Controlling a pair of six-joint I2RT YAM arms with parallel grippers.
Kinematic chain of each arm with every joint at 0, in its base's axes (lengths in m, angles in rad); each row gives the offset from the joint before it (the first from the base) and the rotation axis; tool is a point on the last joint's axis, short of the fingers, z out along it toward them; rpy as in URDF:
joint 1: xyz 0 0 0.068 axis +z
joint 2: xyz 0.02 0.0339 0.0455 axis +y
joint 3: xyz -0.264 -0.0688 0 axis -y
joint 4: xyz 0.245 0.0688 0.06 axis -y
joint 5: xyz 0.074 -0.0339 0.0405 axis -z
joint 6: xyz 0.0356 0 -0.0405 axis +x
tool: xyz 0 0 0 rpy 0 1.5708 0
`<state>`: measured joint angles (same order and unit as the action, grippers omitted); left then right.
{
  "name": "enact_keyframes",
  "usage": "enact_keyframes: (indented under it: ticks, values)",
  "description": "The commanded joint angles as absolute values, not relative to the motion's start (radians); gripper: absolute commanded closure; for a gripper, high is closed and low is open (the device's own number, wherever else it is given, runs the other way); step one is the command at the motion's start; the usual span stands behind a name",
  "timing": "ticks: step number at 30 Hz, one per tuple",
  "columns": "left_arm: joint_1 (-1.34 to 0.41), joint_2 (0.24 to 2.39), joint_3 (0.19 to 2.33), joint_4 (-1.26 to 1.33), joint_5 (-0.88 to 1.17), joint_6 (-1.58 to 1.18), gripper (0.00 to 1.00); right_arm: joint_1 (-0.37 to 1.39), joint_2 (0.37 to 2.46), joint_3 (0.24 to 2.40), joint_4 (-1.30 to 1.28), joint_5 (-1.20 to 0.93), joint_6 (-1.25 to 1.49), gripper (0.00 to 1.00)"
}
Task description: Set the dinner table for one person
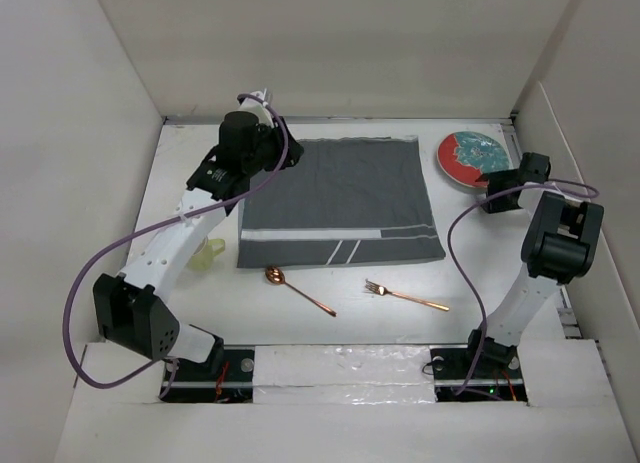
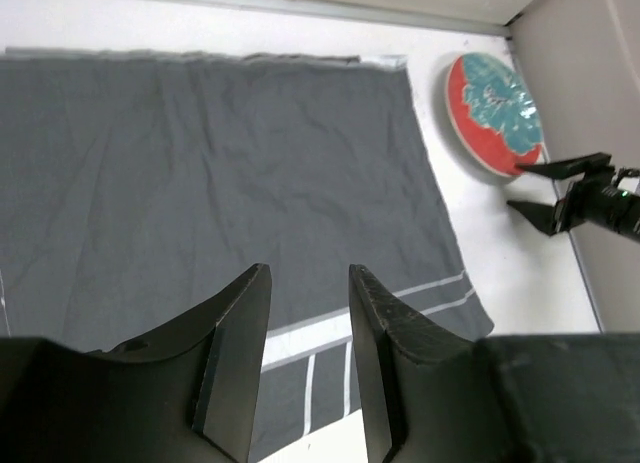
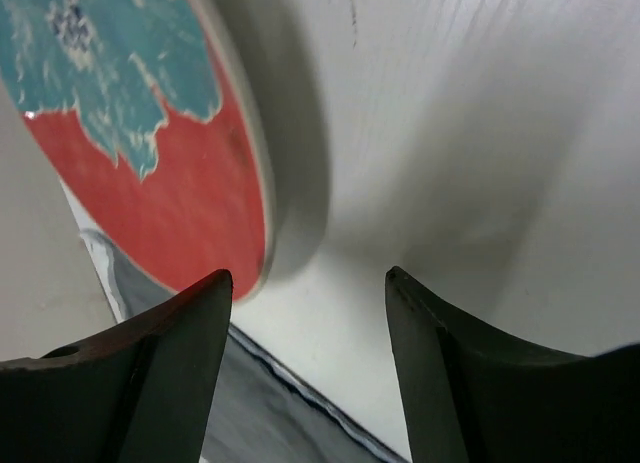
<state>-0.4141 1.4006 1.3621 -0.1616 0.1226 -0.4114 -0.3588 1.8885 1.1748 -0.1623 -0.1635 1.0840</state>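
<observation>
Right wrist: my right pincer [image 3: 308,275] gapes empty beside the plate [image 3: 190,193].
Plate at one o'clock on the dinner table [image 3: 480,133]; a shallow rim bite could let it slip.

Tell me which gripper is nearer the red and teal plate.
Right. The right gripper is open beside the plate; the left gripper hovers over the placemat, at its far left corner.

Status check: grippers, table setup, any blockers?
Left gripper open, empty, above placemat. Right gripper open beside plate, not gripping. On table: fork, spoon, plate, all off placemat. No blocker seen.
</observation>
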Motion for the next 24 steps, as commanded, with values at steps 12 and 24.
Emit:
enact_keyframes:
  ticks: [12,24]
  values:
    - [-0.402,1.405,1.396,-0.138,0.106,-0.394,0.66,-0.324,2.078,1.459,-0.282,-0.078,1.351,0.48]
    - [-0.37,1.348,1.393,-0.123,0.069,-0.382,0.67,-0.324,2.037,1.484,-0.339,-0.034,1.258,1.0]
